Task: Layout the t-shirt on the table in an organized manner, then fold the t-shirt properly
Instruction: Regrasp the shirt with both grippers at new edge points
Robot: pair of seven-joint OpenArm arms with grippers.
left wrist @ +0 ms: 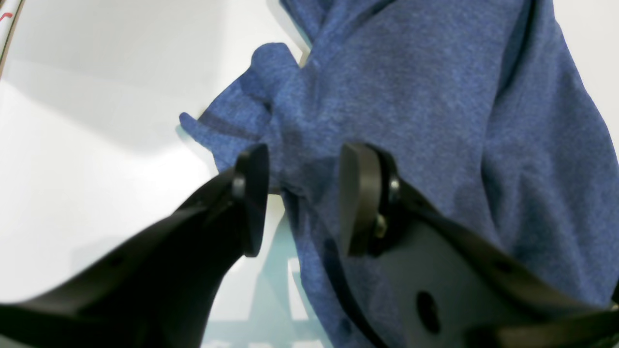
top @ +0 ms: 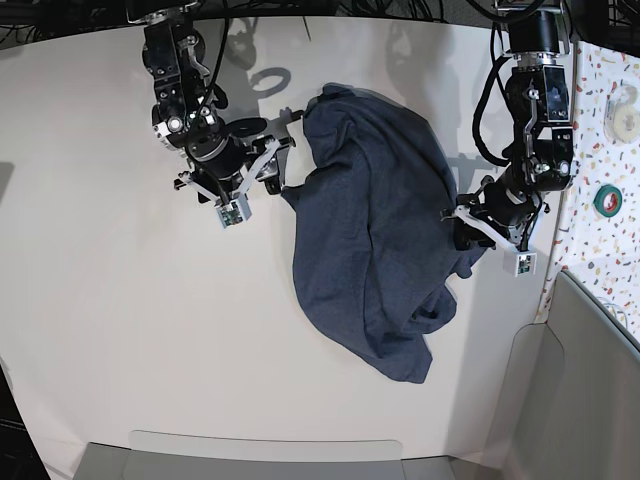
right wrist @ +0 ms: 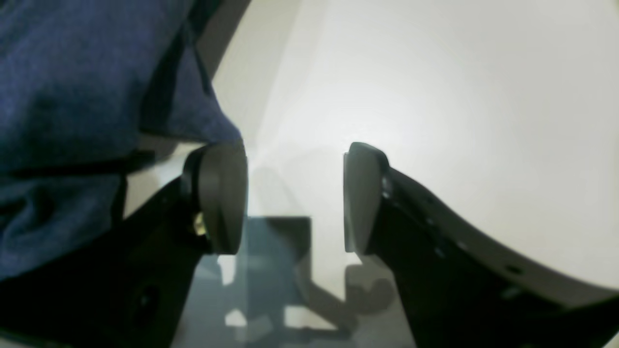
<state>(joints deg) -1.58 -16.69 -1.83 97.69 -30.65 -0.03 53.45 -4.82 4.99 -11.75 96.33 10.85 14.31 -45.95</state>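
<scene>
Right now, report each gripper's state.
Left gripper: open, the t-shirt below its jaws, ungripped.
Right gripper: open, holding nothing.

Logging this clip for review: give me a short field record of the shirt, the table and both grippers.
t-shirt: crumpled heap, not laid flat, plain side showing
table: white, shirt lies near its middle
left gripper: open, jaws above a bunched fold at the shirt's edge, not clamped
right gripper: open, nothing between the jaws, shirt edge beside one finger
fold: not yet begun
</scene>
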